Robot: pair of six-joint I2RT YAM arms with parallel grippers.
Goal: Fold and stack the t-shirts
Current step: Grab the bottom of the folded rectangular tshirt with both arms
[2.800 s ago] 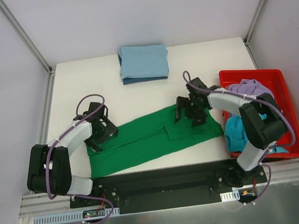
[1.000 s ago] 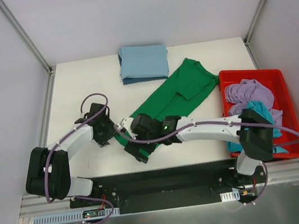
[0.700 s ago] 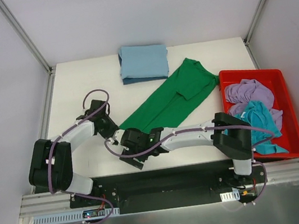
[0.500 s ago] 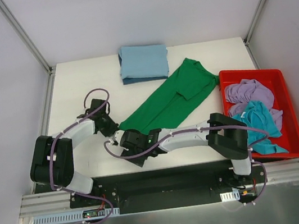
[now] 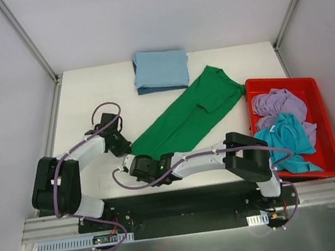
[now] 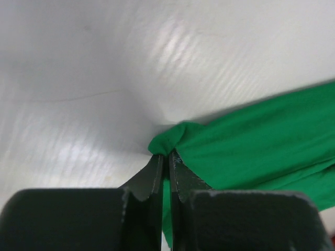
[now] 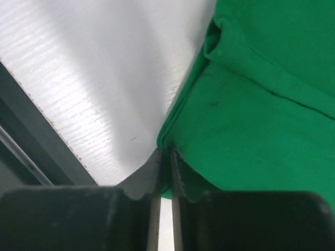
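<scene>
Close to the front edge of the table (image 5: 87,100), the right gripper (image 7: 164,151) is pinched tight on the hem of the green shirt (image 5: 186,119). Just behind it to the left, the left gripper (image 6: 163,156) is clamped on a bunched corner of the same shirt. The shirt stretches diagonally toward the red tub (image 5: 278,80), which holds a lilac shirt (image 5: 275,103) and a teal shirt (image 5: 286,132). A folded light blue shirt (image 5: 160,69) lies at the far edge.
</scene>
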